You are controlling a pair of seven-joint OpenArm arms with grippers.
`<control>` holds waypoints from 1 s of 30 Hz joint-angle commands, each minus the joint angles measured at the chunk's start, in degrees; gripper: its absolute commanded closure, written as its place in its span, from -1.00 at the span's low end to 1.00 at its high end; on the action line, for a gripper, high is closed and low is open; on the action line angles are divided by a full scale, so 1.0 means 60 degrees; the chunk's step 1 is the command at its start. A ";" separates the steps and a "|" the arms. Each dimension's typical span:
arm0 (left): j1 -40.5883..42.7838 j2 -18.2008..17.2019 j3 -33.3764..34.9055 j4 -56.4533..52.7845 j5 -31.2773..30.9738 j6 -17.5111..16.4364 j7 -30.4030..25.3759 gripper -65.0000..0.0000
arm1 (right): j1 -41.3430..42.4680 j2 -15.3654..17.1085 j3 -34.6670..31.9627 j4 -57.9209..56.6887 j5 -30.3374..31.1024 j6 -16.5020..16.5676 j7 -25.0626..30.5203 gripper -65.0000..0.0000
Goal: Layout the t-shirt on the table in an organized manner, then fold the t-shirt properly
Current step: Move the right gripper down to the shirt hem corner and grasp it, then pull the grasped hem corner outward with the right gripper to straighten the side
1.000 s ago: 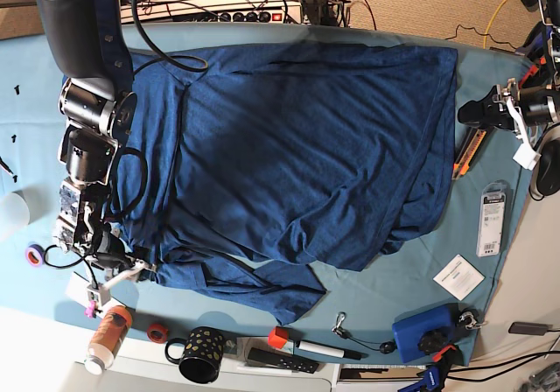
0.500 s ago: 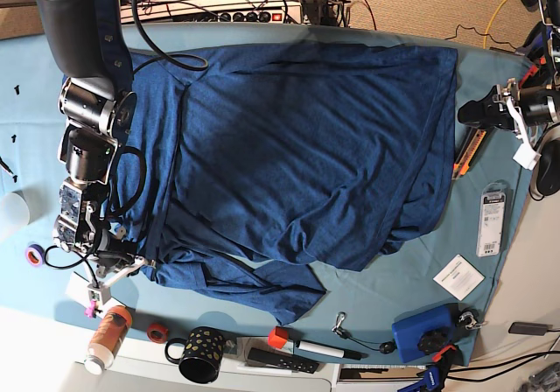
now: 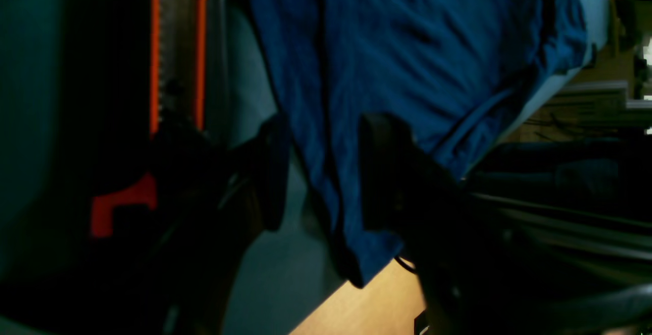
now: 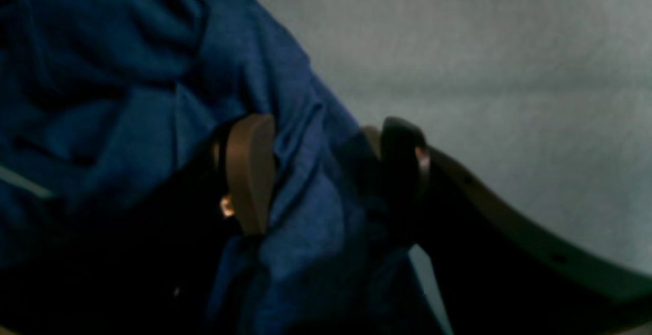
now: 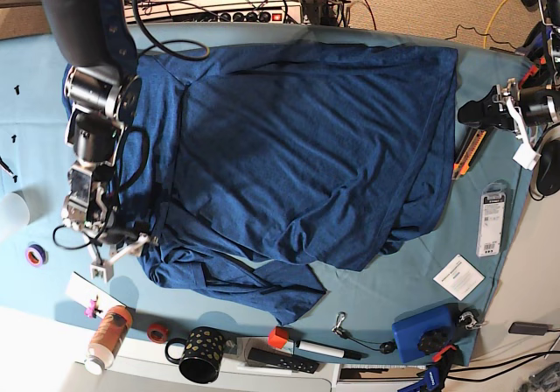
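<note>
The right gripper [image 4: 326,172] is straddling a fold of the t-shirt [image 5: 306,147] with jaws wide, so it's needing a firm pinch on that edge before tugging it flat on the table [image 5: 394,291]; left gripper [image 3: 318,177] is sitting part open above the table beside the shirt.

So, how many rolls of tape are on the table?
2. A purple roll near the left edge, a red roll at the front edge beside the black mug. The shirt may hide others.
</note>
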 commanded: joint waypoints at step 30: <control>-0.0102 -0.0142 -0.0098 0.0120 -0.0206 -0.0013 -0.0138 0.28 | 0.0940 0.0033 0.0000 0.0991 0.0350 0.1242 -0.0619 1.00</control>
